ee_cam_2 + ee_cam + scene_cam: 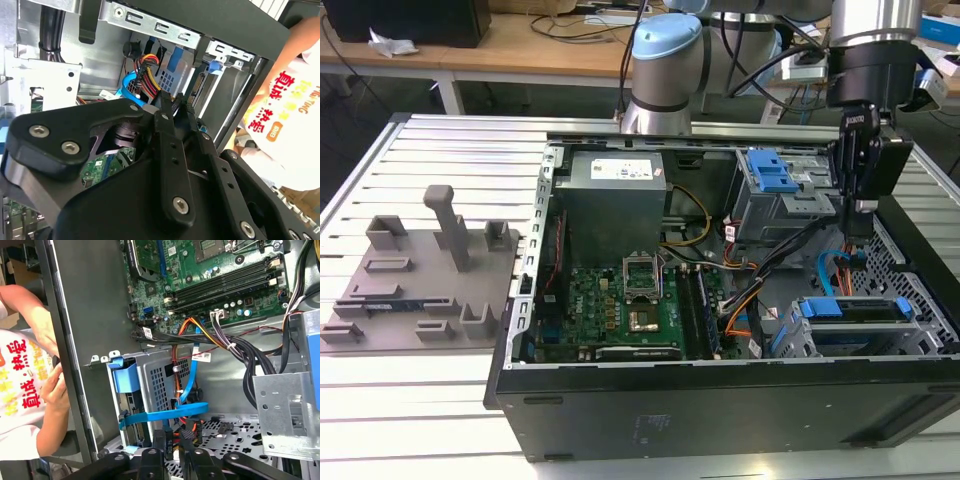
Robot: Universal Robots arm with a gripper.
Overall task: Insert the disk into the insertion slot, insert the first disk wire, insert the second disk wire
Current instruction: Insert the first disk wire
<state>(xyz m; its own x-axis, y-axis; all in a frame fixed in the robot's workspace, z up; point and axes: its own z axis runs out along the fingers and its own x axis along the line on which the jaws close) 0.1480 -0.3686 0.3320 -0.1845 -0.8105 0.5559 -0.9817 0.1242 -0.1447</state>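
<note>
Disk (pixel 855 309) inside the insertion slot (pixel 788 336).

The open case (pixel 720 410) lies on its side on the slatted table (pixel 420 420). The arm (pixel 665 70) comes in from behind. The gripper (pixel 861 228) hangs upright over the case's end at the exterior view's right, just above some orange and blue wires (pixel 842 272). Below them the disk (pixel 855 309) sits in the slot (pixel 790 340), its blue frame showing. The taller bay (pixel 770 185) stands behind. A grey fixture (pixel 420 270) lies on the table beside the case, at the exterior view's left.
</note>
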